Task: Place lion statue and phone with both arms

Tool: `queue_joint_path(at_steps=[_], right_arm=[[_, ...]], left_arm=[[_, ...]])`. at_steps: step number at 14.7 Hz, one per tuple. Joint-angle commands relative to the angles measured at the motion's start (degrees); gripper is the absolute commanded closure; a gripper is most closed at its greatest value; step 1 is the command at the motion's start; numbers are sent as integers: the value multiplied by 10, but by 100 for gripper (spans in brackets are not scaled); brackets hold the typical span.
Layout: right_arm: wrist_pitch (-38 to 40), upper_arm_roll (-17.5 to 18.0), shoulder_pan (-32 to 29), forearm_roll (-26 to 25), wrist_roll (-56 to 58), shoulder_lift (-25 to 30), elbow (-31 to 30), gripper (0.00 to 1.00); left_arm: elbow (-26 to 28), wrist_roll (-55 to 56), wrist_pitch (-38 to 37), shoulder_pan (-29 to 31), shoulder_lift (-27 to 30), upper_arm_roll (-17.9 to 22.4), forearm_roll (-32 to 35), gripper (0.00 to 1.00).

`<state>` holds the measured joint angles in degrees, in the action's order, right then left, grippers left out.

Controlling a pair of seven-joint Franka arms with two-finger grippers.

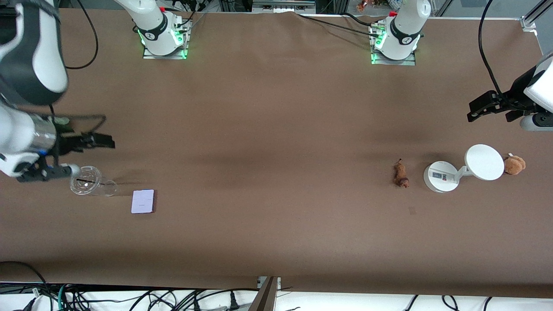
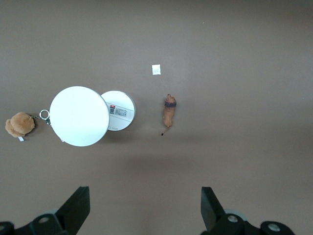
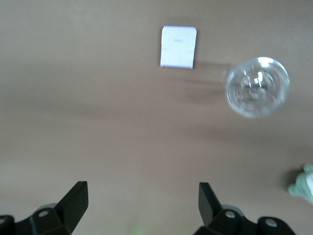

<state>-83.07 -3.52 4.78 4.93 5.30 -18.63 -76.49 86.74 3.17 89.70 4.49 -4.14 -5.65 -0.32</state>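
1. Table (image 1: 276, 129): broad surface under a brown covering, filling most of the front view.
2. Lion statue (image 1: 401, 173) (image 2: 169, 110): slender orange-brown figurine with a darker end and thin tail, lying flat at centre right of the front view, just beside the base of the white device and apart from it.
3. Phone (image 1: 143, 201) (image 3: 178, 47): flat pale lavender-white rectangle, lying flat at lower left of the front view, near the cup and nearer the front camera than it.
4. Clear plastic cup (image 1: 87, 181) (image 3: 257, 86): transparent tumbler at the left of the front view.
5. White round-based device with a disc (image 1: 462, 169) (image 2: 93, 115): at right of the front view.
6. Brown fuzzy plush toy (image 1: 514, 164) (image 2: 19, 124): just beside the disc.
7. Grey-green plush toy (image 3: 302, 183): only an edge shows, at the lower right of the right wrist view.
8. Left gripper (image 1: 475, 113) (image 2: 145, 208): at the right edge of the front view, over bare table, fingers spread wide, holding nothing.
9. Right gripper (image 1: 101, 140) (image 3: 143, 205): at the left edge, over the table above the cup, fingers spread wide, holding nothing.
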Motion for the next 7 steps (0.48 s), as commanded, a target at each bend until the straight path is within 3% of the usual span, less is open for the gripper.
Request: queue_joint_path(at_steps=[1, 7], right_arm=[[43, 3, 2, -26, -9, 71, -33, 0], [-63, 4, 2, -52, -13, 221, -256, 0]], left_arm=[[-16, 4, -13, 0, -6, -3, 14, 0], [-15, 5, -13, 1, -6, -2, 13, 0]])
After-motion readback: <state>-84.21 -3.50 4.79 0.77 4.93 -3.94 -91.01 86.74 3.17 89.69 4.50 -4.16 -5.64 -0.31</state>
